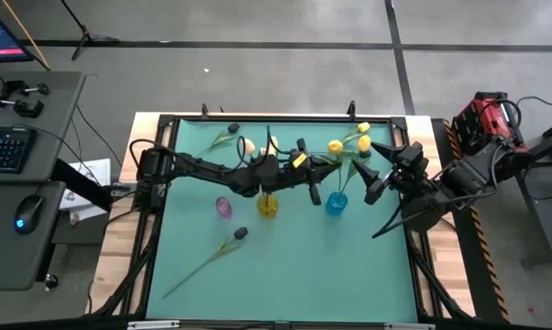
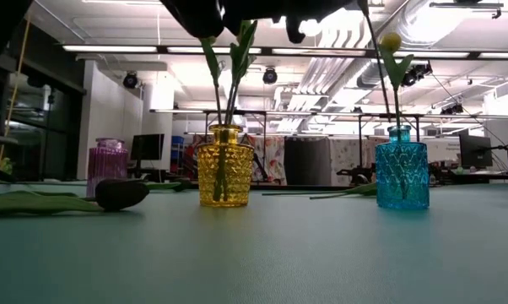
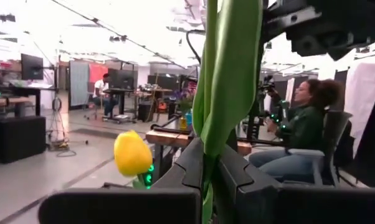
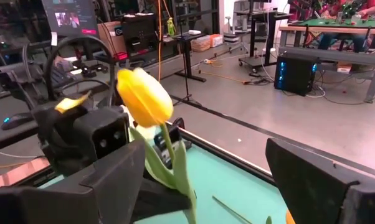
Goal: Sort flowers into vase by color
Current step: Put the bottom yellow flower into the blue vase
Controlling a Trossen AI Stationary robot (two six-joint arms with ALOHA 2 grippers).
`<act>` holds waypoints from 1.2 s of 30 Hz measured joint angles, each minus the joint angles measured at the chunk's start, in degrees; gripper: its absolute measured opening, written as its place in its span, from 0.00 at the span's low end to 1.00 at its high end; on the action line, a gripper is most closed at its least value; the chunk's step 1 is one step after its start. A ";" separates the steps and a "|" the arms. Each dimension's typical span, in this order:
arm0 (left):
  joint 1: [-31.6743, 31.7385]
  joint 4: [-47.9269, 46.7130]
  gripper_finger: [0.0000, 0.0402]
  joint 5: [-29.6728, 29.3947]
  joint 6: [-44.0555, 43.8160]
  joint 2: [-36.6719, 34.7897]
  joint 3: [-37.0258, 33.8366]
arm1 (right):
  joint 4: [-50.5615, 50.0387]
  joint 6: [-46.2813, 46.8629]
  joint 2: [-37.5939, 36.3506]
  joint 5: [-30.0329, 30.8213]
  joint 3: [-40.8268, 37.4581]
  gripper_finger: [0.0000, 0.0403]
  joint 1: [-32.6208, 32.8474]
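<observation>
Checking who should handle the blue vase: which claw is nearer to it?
Left. The right claw hangs open just beside the blue vase, on its right. The left claw sits closer still to the blue vase, shut on a green stem.

The left arm stretches from the middle left of the high view toward its centre, its pincer [image 1: 305, 170] closed there. The right arm reaches in from the right edge, its pincer [image 1: 379, 170] at centre right, fingers spread wide apart.
</observation>
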 joint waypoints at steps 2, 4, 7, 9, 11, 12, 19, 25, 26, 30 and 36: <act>0.19 -0.41 0.00 0.70 -2.12 0.53 0.00 | -0.02 -0.02 0.00 -0.02 0.00 0.80 0.00; 0.26 -0.43 0.00 1.95 -4.55 1.26 0.00 | 0.00 -0.02 0.00 -0.02 0.00 0.80 0.00; 0.06 -0.47 0.00 2.36 -5.26 2.11 -0.02 | 0.00 0.15 0.00 -0.05 0.00 0.80 0.00; -0.15 -0.01 0.00 2.34 -5.27 2.58 -0.02 | 0.01 0.28 0.00 -0.07 0.00 0.80 0.00; -0.19 -0.94 0.00 2.35 -4.99 2.64 -0.02 | 0.04 0.35 0.00 -0.11 0.00 0.80 0.00; -0.22 -1.73 0.00 2.31 -4.43 2.64 -0.02 | 0.04 0.35 0.00 -0.11 0.00 0.80 0.00; 0.20 -9.84 0.03 0.44 -9.01 2.66 -0.04 | 0.09 0.37 0.00 -0.09 -0.02 0.80 0.00; 1.57 -15.07 0.21 9.17 -13.24 2.51 -0.04 | 0.11 0.37 0.01 -0.09 -0.02 0.80 0.00; 1.59 -15.19 0.25 9.82 -13.23 2.42 -0.04 | 0.11 0.37 0.00 -0.09 -0.03 0.80 0.00; 1.54 -16.19 0.42 11.29 -13.24 1.34 -0.03 | 0.07 0.37 0.00 -0.08 -0.04 0.80 0.00; 1.62 -23.72 0.64 11.66 -13.34 -2.69 -0.02 | 0.07 0.26 0.02 0.08 -0.04 0.80 0.00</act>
